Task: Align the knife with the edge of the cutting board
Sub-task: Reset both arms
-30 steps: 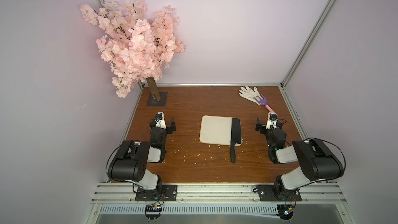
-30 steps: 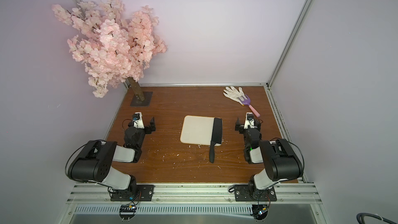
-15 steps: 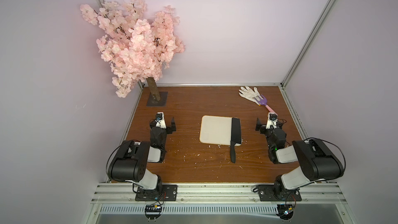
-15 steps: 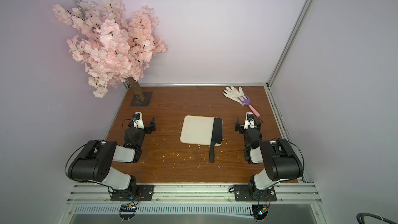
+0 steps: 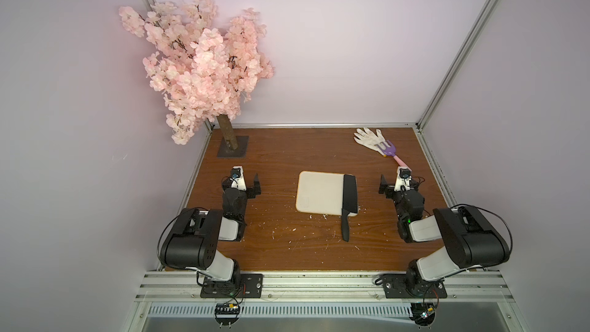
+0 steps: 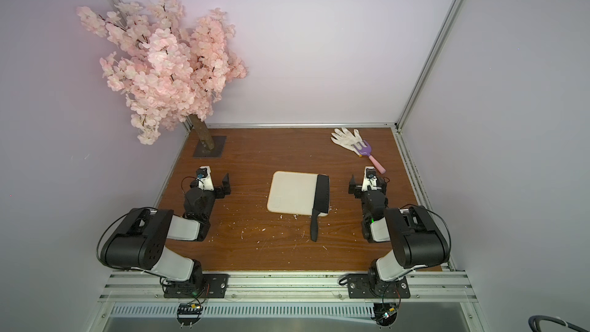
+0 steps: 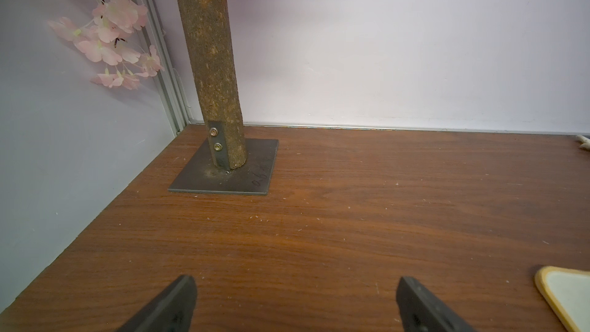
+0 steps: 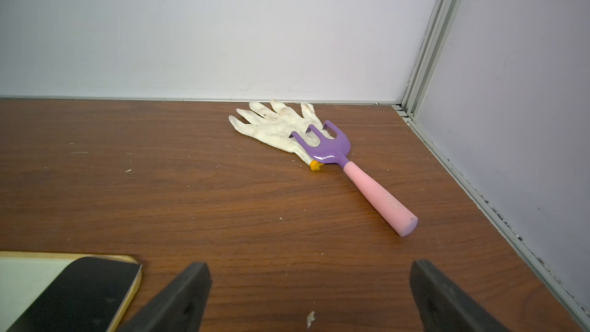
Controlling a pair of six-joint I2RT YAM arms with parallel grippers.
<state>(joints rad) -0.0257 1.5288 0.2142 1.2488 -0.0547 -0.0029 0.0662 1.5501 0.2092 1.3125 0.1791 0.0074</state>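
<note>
Black and stiff, the knife (image 5: 349, 193) is best taken by its handle (image 5: 345, 231); both jaws are seen wide, empty.

Overhead pair: both top views sit high above the near rail, tilted down and fwd toward the back wall. They are wide enough for the whole table (image 5: 287, 250), both arms and three walls, and differ only by a slight sideways shift.

L wrist cam: low, close to the wood, facing the back-left corner w/ the tree trunk (image 7: 210, 59); left gripper (image 7: 296, 282) tips poke into shot.

R wrist cam: equally low, facing the back-right corner w/ glove (image 8: 274, 126) & fork (image 8: 329, 148); right gripper (image 8: 311, 266) tips in shot.

Shared by both wrist cams: the back wall and the cutting board (image 7: 571, 295), each catching a different corner.
</note>
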